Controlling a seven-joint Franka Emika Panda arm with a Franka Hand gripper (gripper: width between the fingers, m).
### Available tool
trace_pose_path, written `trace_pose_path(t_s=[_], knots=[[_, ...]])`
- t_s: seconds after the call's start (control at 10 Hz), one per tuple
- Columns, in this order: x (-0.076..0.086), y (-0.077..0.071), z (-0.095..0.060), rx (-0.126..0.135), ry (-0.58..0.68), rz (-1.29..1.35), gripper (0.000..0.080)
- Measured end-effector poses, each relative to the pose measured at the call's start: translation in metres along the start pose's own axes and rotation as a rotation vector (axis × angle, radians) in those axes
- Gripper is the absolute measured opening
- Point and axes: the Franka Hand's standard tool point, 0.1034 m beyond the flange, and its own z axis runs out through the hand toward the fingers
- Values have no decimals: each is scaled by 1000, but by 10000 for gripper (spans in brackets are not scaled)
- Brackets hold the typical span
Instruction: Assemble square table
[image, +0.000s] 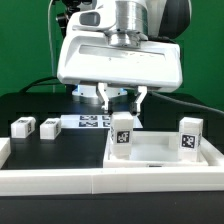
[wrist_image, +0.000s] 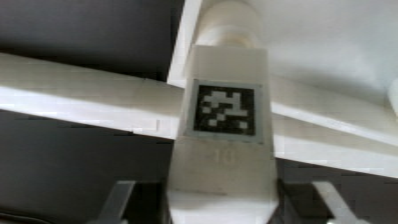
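Note:
The white square tabletop (image: 165, 152) lies at the exterior view's right, rim up. Two white tagged legs stand upright on it: one at its near-left corner (image: 122, 131) and one at the right (image: 190, 135). My gripper (image: 122, 103) is closed on the left leg, one finger on each side of its top. In the wrist view the same leg (wrist_image: 222, 110) runs between my fingers (wrist_image: 128, 205), and the tabletop rim (wrist_image: 71, 90) crosses behind it. Two more legs (image: 22, 127) (image: 50, 127) lie loose on the black table at the left.
The marker board (image: 90, 122) lies flat behind the gripper, left of the tabletop. A long white border wall (image: 90, 180) runs along the front edge. Black cables trail at the back.

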Motion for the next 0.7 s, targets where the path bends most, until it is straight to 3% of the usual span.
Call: trace_pose_path(t_s=[0.2,0.3,0.4,0.5,0.7], knots=[[-2,-1,0,-10,23,-3,314],[-1,0,0,-10,23,-3,492],[-1,0,0,-10,23,-3,492],[-1,0,0,-10,23,-3,598],[-1,0,0,-10,23,-3,635]])
